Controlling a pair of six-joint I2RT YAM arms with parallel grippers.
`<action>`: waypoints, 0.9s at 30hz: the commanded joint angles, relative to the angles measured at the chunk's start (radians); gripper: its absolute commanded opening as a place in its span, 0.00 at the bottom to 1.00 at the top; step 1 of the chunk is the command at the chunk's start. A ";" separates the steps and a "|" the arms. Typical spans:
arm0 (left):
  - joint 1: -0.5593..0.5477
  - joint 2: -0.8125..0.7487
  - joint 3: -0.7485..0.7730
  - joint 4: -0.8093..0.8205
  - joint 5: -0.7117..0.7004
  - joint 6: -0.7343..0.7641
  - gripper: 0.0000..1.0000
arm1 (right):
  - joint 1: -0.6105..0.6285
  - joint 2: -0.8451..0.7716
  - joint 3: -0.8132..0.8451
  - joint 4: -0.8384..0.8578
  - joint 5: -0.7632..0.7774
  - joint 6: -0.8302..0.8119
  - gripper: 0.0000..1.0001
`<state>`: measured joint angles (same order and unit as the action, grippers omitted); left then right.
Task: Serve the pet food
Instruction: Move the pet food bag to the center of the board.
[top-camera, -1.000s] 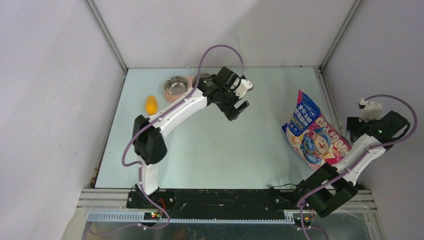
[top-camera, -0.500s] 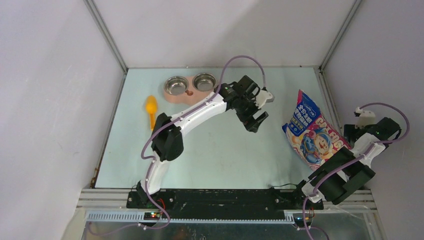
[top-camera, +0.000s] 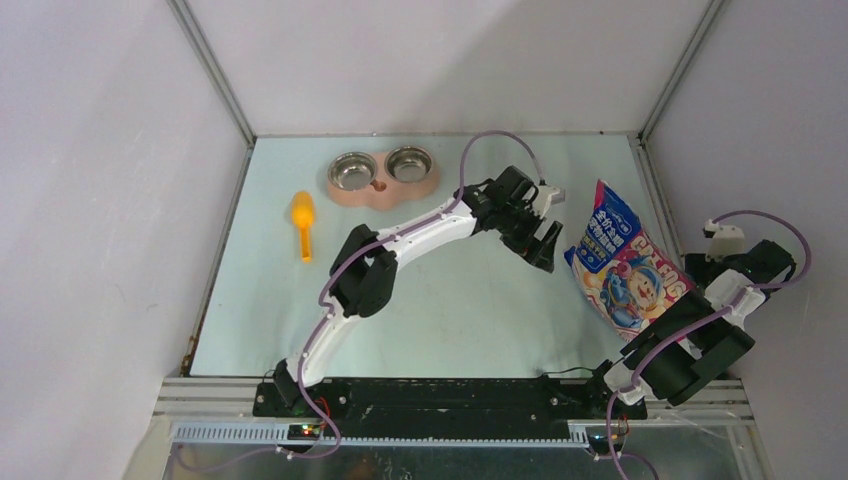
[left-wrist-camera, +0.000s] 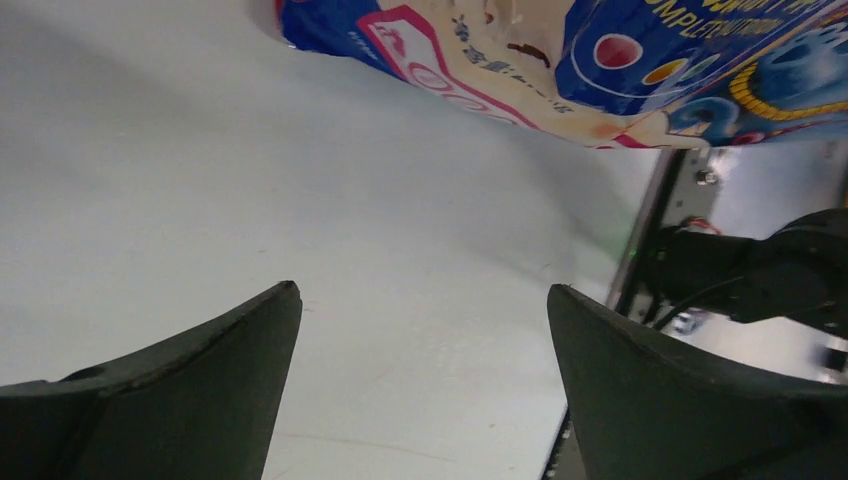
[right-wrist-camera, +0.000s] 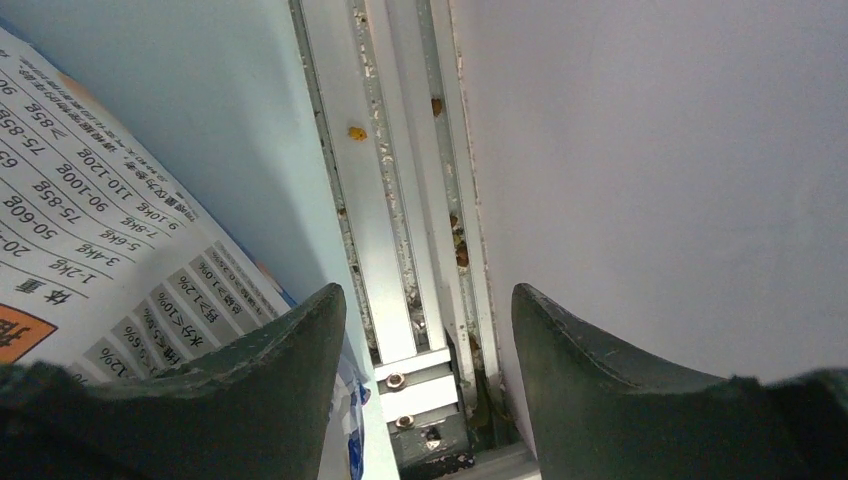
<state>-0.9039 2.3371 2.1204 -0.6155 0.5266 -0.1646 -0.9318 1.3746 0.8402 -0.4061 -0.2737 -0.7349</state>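
The glossy blue, pink and white pet food bag (top-camera: 625, 265) lies tilted at the right of the table; the kibble itself is hidden inside. My left gripper (top-camera: 545, 245) hovers just left of the bag, wide open and empty. In the left wrist view the bag (left-wrist-camera: 560, 50) fills the top edge ahead of the left gripper (left-wrist-camera: 420, 290). My right gripper (top-camera: 697, 268) sits at the bag's right edge by the wall. In the right wrist view its jaws (right-wrist-camera: 430, 290) stand apart over the rail with nothing between them, the bag's printed back (right-wrist-camera: 90, 220) beside its left finger.
A pink twin-bowl feeder (top-camera: 383, 178) with steel bowls stands at the back. A yellow scoop (top-camera: 303, 222) lies at the left. An aluminium rail (right-wrist-camera: 385, 200) holding a few stray crumbs runs along the right wall (right-wrist-camera: 650, 150).
My left arm has swung right from over the feeder to beside the bag, uncovering both bowls. My right arm has drawn back slightly towards the near right corner.
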 joint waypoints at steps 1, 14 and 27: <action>-0.011 0.014 -0.037 0.211 0.110 -0.209 1.00 | -0.004 0.017 -0.026 -0.085 -0.039 -0.019 0.65; -0.018 0.121 -0.034 0.463 0.236 -0.481 0.75 | 0.062 0.050 -0.026 -0.159 -0.067 -0.018 0.64; -0.018 0.109 -0.112 0.541 0.272 -0.589 0.60 | 0.444 0.077 0.004 -0.190 0.016 0.124 0.63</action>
<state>-0.9180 2.4744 2.0342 -0.1341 0.7723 -0.7082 -0.6113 1.4158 0.8421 -0.4160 -0.1425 -0.7372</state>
